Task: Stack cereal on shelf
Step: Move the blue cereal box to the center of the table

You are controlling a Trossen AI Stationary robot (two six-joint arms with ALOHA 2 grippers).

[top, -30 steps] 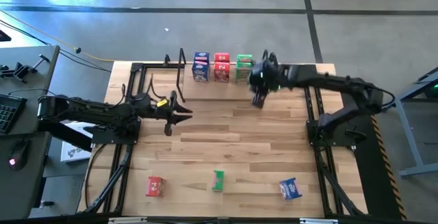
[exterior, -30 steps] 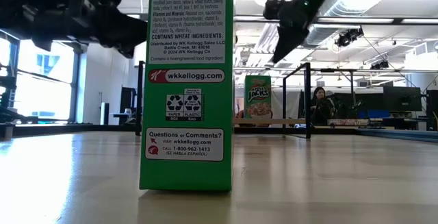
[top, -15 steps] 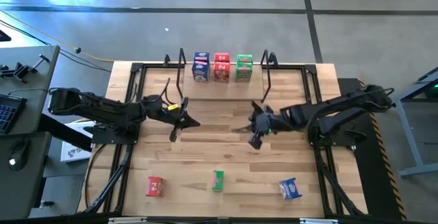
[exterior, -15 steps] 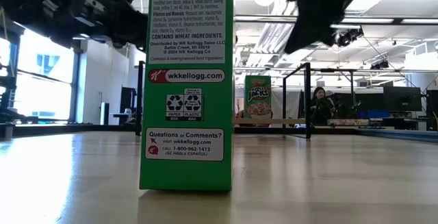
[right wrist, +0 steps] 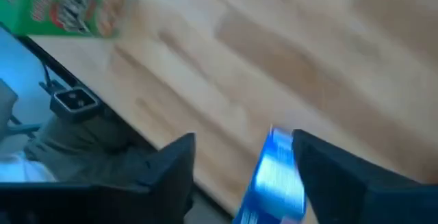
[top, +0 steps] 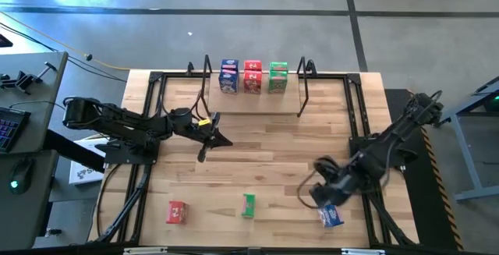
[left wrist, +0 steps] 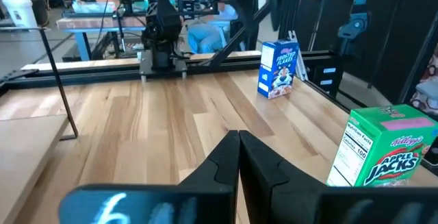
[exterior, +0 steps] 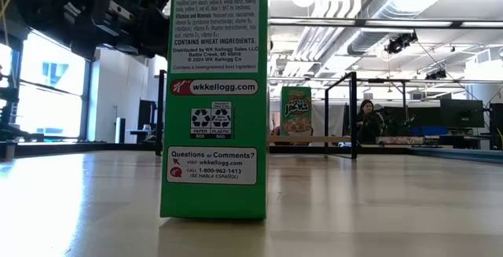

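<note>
On the plank bench (top: 257, 154), the right gripper (right wrist: 243, 162), fingers apart, is still above a blue cereal box (right wrist: 279, 176): light, crushable cardboard, best pinched across its narrow faces. Left gripper (left wrist: 238, 142) is closed, empty.

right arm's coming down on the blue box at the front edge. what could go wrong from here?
1. The blue box stands skewed near the table's front edge; the open right end effector could clip it and push it off.
2. It looks off-centre between the fingers in the wrist view, so closing may twist it.

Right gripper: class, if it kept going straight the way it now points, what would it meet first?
Most likely the blue cereal box: it stands below the right gripper's open fingers, though depth is unclear.
</note>
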